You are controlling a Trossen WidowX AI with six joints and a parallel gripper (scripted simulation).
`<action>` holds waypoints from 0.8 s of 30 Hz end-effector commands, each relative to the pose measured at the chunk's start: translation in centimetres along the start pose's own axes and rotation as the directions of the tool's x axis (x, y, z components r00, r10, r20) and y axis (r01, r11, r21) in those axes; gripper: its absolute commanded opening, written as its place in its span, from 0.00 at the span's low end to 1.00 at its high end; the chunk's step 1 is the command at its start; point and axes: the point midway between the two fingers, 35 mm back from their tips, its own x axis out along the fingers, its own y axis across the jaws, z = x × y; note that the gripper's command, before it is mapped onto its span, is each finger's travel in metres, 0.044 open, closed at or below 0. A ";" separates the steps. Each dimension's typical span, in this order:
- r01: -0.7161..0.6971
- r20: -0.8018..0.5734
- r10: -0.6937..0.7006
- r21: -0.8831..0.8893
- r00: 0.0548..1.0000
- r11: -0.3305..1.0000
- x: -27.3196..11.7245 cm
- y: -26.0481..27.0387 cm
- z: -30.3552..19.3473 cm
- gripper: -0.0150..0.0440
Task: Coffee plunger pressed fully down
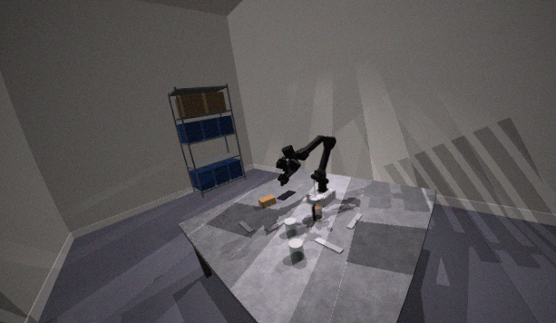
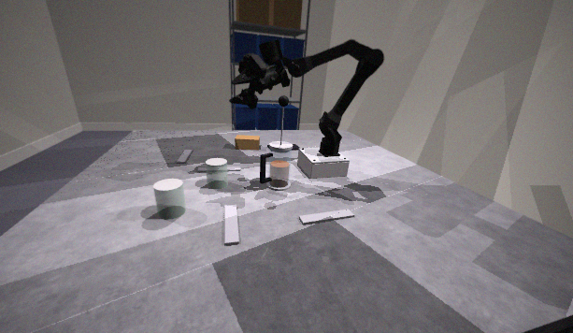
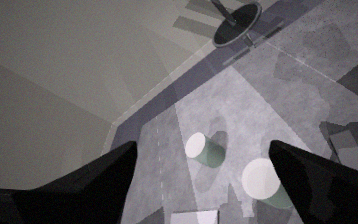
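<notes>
The coffee press has a glass body (image 1: pixel 317 211) (image 2: pixel 279 173) with brown contents, standing upright, and a black handle (image 1: pixel 314 212) (image 2: pixel 263 168). Its pale lid (image 2: pixel 280 147) is above the glass, and the thin rod (image 2: pixel 282 123) stands tall with a dark round knob (image 2: pixel 283 100) on top. The plunger is up. My gripper (image 1: pixel 281 173) (image 2: pixel 234 90) (image 3: pixel 203 147) is open and empty, tilted, beside the knob, to its left in the exterior view, and does not touch it. The press is not seen between the fingers in the wrist view.
Two pale green cylinders (image 1: pixel 290 227) (image 1: pixel 296 250) (image 2: pixel 217 173) (image 2: pixel 169 198) (image 3: pixel 207 150) (image 3: pixel 261 179) stand near the press. An orange box (image 1: pixel 267 200) (image 2: pixel 247 142), a dark flat item (image 1: pixel 287 195) and several flat pale bars (image 1: pixel 328 245) (image 2: pixel 231 224) lie on the table.
</notes>
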 end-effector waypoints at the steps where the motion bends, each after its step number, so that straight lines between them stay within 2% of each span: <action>1: 0.000 0.001 0.000 -0.006 1.000 1.000 0.0 0.1 0.0 0.98; 4: 0.012 -0.016 -0.013 -0.074 1.000 0.997 -0.4 1.8 -0.5 1.00; 8: 0.033 -0.063 -0.052 -0.275 0.997 0.961 -2.4 6.3 -2.5 1.00; 12: 0.028 -0.111 -0.098 -0.511 0.989 0.859 -6.8 10.2 -5.1 1.00; 16: -0.003 -0.144 -0.139 -0.705 0.980 0.710 -12.3 11.7 -7.3 1.00; 19: -0.014 -0.151 -0.148 -0.745 0.977 0.667 -13.7 11.7 -7.7 1.00; 24: -0.014 -0.150 -0.148 -0.745 0.978 0.667 -13.1 10.3 -9.0 1.00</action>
